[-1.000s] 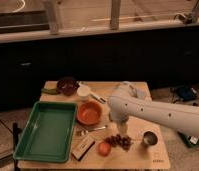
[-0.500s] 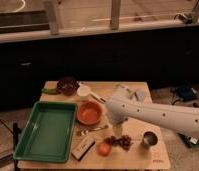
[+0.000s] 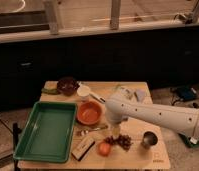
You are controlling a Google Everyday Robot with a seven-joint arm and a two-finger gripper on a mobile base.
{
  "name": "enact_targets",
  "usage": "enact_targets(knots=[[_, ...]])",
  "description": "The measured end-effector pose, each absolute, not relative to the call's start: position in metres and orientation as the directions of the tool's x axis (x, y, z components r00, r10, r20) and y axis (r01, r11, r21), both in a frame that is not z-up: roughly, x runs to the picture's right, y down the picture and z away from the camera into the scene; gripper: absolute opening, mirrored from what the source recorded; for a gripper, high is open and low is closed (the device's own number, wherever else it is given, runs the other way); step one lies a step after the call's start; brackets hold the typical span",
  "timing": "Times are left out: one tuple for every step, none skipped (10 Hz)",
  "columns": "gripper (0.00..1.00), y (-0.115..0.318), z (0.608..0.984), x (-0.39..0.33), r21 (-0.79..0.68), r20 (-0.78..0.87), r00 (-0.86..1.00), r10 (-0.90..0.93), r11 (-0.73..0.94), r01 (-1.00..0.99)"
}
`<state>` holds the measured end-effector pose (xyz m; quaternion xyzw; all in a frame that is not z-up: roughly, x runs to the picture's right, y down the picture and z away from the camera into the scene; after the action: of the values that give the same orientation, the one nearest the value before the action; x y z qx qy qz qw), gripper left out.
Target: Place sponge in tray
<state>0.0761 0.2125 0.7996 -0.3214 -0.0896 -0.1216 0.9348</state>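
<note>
Now end effector [image 3: 114, 124] points down just right of orange bowl [image 3: 89, 112]; grip state can't tell. Can't see sponge, maybe under it. Next: further down toward table.

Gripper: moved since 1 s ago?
Yes. The gripper has come slightly down toward the table, hanging just right of the orange bowl.
</note>
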Motion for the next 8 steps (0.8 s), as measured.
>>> enact_targets(knots=[[0.8, 0.213, 0.803, 0.075, -0.58, 0.248, 0.955, -0.166, 0.764, 0.283], [0.8, 0.215, 0.807, 0.073, -0.581, 0.252, 0.954, -0.161, 0.763, 0.282], [0.8, 0.216, 0.81, 0.072, -0.582, 0.252, 0.955, -0.158, 0.763, 0.28], [0.8, 0.217, 0.812, 0.072, -0.582, 0.254, 0.955, -0.154, 0.764, 0.278], [0.8, 0.218, 0.816, 0.07, -0.583, 0.259, 0.954, -0.152, 0.763, 0.28], [0.8, 0.218, 0.818, 0.069, -0.583, 0.262, 0.953, -0.152, 0.762, 0.282], [0.8, 0.219, 0.821, 0.069, -0.583, 0.265, 0.953, -0.149, 0.762, 0.282], [0.8, 0.219, 0.825, 0.069, -0.584, 0.267, 0.953, -0.147, 0.762, 0.281]])
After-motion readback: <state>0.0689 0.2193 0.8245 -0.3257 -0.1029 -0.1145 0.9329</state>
